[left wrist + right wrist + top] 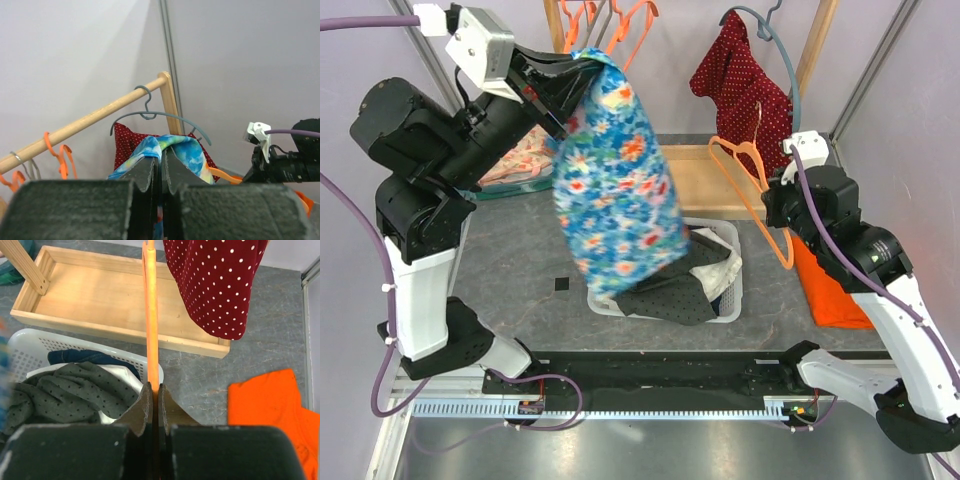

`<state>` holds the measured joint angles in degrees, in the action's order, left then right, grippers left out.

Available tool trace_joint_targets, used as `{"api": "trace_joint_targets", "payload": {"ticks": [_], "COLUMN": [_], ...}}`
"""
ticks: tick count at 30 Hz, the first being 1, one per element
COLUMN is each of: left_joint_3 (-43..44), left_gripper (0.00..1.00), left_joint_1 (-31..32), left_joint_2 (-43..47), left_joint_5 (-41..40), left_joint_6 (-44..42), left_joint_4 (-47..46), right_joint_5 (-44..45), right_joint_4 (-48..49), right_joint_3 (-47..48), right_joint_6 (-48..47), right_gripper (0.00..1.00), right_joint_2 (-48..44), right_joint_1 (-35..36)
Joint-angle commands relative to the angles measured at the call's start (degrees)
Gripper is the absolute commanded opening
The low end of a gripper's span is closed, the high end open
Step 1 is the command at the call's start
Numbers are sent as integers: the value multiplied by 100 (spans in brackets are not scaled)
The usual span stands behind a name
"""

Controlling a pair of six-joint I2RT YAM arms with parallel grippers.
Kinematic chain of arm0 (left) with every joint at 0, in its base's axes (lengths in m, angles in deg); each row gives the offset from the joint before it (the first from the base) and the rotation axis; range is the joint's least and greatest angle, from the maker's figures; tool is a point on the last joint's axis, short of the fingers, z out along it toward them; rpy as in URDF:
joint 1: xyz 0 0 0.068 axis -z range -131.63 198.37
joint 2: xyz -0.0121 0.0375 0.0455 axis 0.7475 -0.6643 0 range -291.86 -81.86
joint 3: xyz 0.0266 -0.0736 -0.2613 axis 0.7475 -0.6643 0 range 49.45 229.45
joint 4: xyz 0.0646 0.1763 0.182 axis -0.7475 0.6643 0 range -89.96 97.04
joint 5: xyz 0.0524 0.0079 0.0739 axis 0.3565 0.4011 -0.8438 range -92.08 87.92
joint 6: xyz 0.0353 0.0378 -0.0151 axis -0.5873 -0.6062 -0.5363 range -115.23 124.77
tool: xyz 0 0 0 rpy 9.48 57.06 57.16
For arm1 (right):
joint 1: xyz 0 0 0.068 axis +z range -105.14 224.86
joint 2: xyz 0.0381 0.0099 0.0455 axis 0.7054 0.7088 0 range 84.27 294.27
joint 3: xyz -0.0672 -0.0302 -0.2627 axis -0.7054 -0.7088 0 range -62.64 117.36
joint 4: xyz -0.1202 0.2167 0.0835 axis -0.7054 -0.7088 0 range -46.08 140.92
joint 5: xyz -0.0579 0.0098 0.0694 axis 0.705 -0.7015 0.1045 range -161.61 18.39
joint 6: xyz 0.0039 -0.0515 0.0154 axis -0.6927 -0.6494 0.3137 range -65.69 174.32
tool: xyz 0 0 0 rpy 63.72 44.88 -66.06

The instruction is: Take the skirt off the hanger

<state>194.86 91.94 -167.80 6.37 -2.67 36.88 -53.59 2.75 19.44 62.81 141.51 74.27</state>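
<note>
The left claw (161, 159) pinches tight on the edge of the floral skirt (620, 180), which dangles below it over the basket (725, 236), while the right claw (155, 390), well apart, clamps the bare orange hanger (150, 315); so thin a pinch could slip and drop the cloth early.

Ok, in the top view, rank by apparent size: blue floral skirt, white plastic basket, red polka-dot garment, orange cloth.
1. Blue floral skirt, though raised nearer the camera.
2. White plastic basket and red polka-dot garment: too alike to rank, basket partly covered.
3. Orange cloth, partly hidden.
</note>
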Motion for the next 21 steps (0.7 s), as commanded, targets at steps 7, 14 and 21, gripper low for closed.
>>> {"api": "trace_joint_targets", "payload": {"ticks": [7, 14, 21], "left_joint_3": [-416, -2090, -3517], "left_gripper": [2, 2, 2], "left_joint_1": [37, 213, 538], "left_joint_2": [138, 375, 235], "left_joint_5": [87, 289, -255], "left_joint_6": [331, 270, -319], "left_joint_4": [-292, -54, -45], "right_joint_5": [-9, -123, -334], "right_joint_4": [343, 413, 439], "right_joint_3": [431, 721, 1125], "right_joint_6": [-5, 82, 188], "right_gripper": [0, 0, 0], "right_joint_2": [-116, -204, -107], "right_joint_1": [-14, -14, -5]}}
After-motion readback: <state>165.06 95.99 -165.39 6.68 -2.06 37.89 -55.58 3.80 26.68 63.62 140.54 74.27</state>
